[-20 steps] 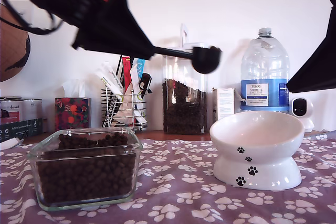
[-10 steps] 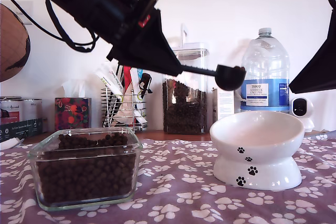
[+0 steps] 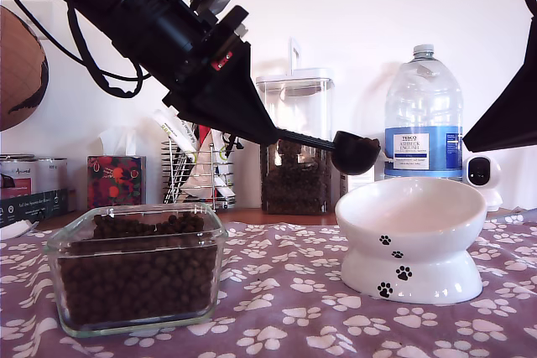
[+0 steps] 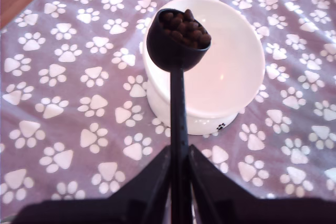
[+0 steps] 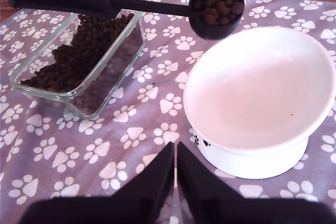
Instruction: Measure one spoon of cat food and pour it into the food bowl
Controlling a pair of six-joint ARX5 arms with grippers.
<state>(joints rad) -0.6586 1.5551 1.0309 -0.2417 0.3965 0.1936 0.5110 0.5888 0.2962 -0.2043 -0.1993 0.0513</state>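
Kibble (image 4: 185,27) fills the spoon (image 4: 177,51) clamped by its handle in my first hand (image 4: 178,182), cup at the bowl's (image 3: 411,207) rim; my second hand (image 5: 176,163) hangs pinched shut, empty.

spoon (image 3: 356,153) lower, seemingly nearer the food bowl (image 3: 410,239) rim

My first gripper (image 3: 267,133) slopes down from the exterior view's upper left, jaws clamped. My second gripper (image 5: 175,153) hangs with fingers together.
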